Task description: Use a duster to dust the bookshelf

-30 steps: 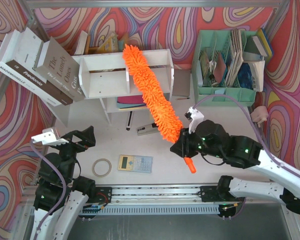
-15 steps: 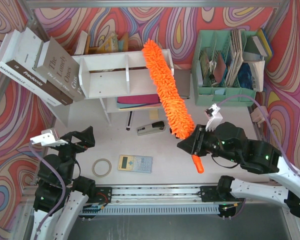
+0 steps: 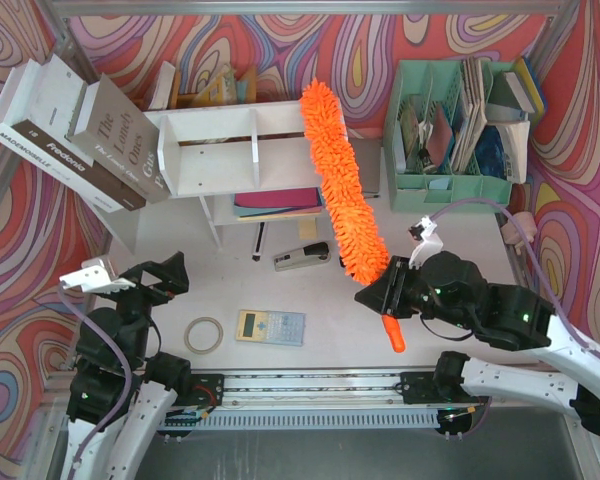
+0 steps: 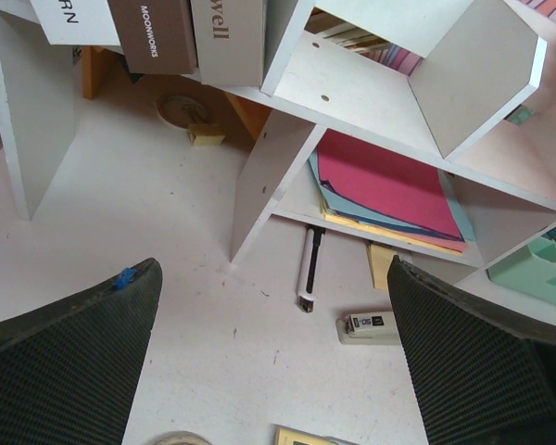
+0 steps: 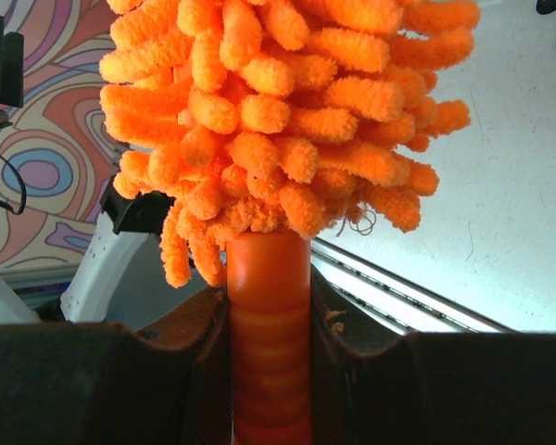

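The white bookshelf stands at the back middle, lying with its dividers facing up; it also shows in the left wrist view. The orange duster slants from the shelf's right end down toward my right gripper, which is shut on its handle; the handle's tip sticks out below. The fluffy head fills the right wrist view. The head's far end lies over the shelf's top right corner. My left gripper is open and empty at the near left, well away from the shelf.
Grey and brown books lean at the shelf's left. A mint-green file organiser stands at the back right. A stapler, a pen, a calculator and a tape roll lie on the table. Coloured folders lie in the shelf.
My right gripper has swung the duster rightward along the shelf top, from about its middle to its right end. The left arm has not moved.
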Robot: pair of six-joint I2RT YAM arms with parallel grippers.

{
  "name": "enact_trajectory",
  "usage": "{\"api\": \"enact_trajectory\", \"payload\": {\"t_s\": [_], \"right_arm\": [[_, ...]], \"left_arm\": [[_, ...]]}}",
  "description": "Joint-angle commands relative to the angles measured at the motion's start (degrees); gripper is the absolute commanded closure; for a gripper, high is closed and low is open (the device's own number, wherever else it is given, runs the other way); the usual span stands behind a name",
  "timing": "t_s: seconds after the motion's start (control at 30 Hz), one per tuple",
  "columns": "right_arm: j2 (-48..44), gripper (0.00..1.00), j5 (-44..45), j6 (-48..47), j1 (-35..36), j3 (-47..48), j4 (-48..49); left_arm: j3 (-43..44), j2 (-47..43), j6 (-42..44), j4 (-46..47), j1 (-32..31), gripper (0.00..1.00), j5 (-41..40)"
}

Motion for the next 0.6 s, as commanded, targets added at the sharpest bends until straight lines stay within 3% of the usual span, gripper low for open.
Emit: {"api": "enact_trajectory", "payload": {"t_s": [0.0,0.17,0.4,0.57], "right_arm": [[0.2,1.00,4.6,3.7,-0.1,0.1,-1.5],[3.9,1.00,4.0,1.8,1.0,0.0,1.5],[11.1,1.00,13.3,3.5,13.5,3.0,1.9],[12.3,1.00,15.3,4.4,15.6,3.3,1.4]], "left_arm": [[0.4,0.7,0.8,0.3,0.2,0.02,-0.5],[0.3,0.6,0.8,0.4,0.2,0.02,-0.4],[0.2,0.3,0.6,0.4,0.2,0.02,-0.3],[0.3,0.4,0.6,0.5,0.2,0.02,0.2]]}}
